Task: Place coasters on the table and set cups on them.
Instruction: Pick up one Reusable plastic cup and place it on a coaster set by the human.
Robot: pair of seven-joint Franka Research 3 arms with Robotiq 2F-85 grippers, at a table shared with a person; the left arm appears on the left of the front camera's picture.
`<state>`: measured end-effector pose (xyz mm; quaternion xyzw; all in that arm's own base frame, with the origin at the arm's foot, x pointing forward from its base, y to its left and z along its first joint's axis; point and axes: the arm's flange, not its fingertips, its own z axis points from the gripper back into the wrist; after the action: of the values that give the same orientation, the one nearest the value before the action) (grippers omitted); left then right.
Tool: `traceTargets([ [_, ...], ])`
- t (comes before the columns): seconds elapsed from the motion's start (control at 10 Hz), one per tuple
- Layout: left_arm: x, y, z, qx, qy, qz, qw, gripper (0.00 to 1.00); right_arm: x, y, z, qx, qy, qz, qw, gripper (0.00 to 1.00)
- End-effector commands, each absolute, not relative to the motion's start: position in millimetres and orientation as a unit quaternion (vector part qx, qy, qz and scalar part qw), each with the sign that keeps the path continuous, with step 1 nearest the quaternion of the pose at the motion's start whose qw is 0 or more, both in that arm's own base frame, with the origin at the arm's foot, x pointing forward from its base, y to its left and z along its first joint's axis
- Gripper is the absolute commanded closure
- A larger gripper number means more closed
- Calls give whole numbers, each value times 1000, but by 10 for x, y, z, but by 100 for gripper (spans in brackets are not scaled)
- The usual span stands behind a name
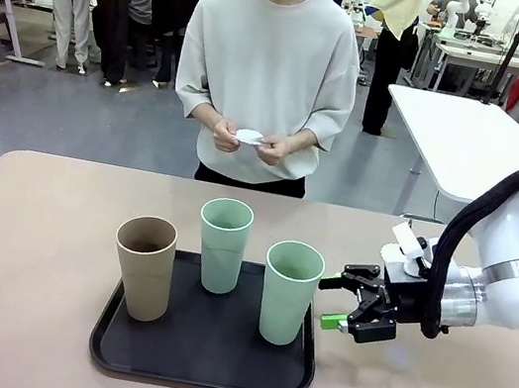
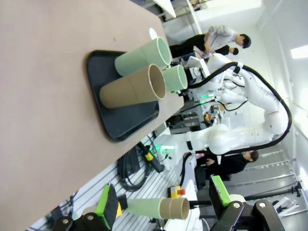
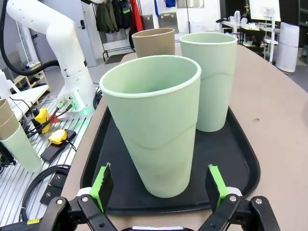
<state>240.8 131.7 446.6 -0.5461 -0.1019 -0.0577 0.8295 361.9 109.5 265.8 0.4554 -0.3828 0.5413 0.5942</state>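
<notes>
Three cups stand upright on a black tray [image 1: 200, 359] at the middle of the tabletop [image 1: 29, 244]. A tan-brown cup [image 1: 144, 269] is at the tray's left, a mint cup [image 1: 221, 248] at its far edge, and a second mint cup [image 1: 289, 295] at its right. They stand close together without touching.

One coaster [image 1: 249, 137], small, round and white, is off the tabletop, held in the hands [image 1: 226, 136] of the person [image 1: 271, 55] standing at the far side.

The right tool [image 1: 332, 302] lies level just right of the second mint cup. Its fingers are spread wide and pointed at the cup's lower half, and it holds nothing. In its wrist view the cup stands just beyond the two green pads [image 3: 101, 185], centred between them.

The left tool [image 2: 163, 197] hangs off to the left of the tray, likewise wide open and empty, facing across the tabletop toward the three cups.
</notes>
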Motion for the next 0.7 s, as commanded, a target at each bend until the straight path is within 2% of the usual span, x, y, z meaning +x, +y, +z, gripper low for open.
traceTargets([
  [0.0, 2399, 1332, 4470, -549, -106, -59, 827, 0, 3504, 1221, 2607, 438, -396, 555, 586, 0],
  [0.6, 2399, 1332, 4470, -549, -106, -59, 827, 0, 3701, 1342, 2449, 433, -405, 538, 599, 0],
])
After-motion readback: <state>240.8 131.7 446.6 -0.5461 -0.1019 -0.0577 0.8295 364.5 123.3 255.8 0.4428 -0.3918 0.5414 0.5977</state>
